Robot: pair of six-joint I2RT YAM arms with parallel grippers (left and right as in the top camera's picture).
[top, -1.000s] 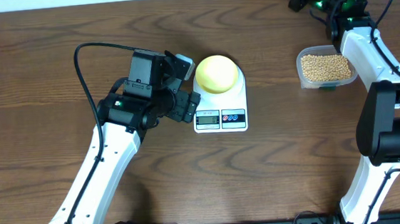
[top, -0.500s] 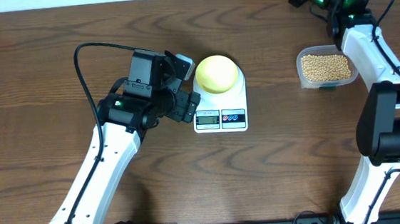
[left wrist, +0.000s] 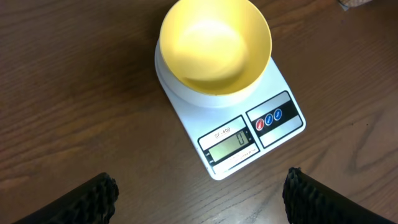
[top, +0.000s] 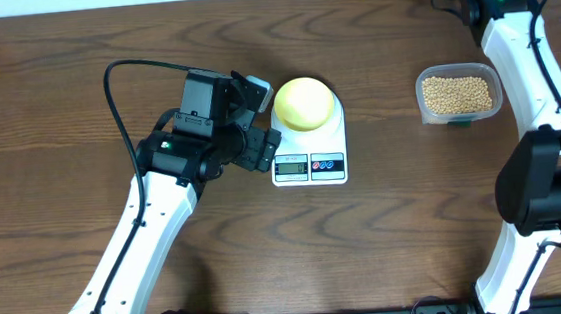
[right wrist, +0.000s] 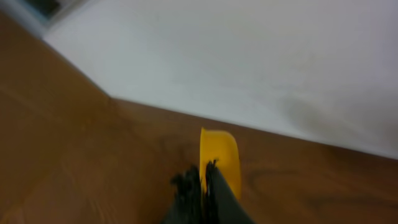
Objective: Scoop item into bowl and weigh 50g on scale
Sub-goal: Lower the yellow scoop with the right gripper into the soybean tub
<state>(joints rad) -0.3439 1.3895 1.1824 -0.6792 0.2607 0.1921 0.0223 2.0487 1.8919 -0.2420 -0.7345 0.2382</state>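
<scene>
**Counter stock: claws, scoop, scale, bowl, beans**

Left claw [left wrist: 202, 198]: jaws spread wide, nothing between them. It hangs just left of the scale, and both dark fingertips show at the bottom corners of the wrist view.

Right claw [right wrist: 200, 194]: closed on the yellow scoop [right wrist: 219, 163] at the far edge of the counter [top: 52, 55], well apart from the other items. In the overhead view the scoop's head lies left of the claw, so its long axis runs roughly along that far edge. The handle is mostly hidden.

Scale [top: 310, 165]: white and rectangular, at mid-counter. Its long axis runs far to near, with the display and three buttons at the near end. The display shows a single digit, seemingly zero.

Bowl [top: 304, 103]: pale yellow, upright on the scale's platform at the far end, nothing in it.

Beans [top: 456, 91]: all inside the clear tub [top: 422, 103], right of the scale and apart from it. The tub's long axis runs left to right.
</scene>
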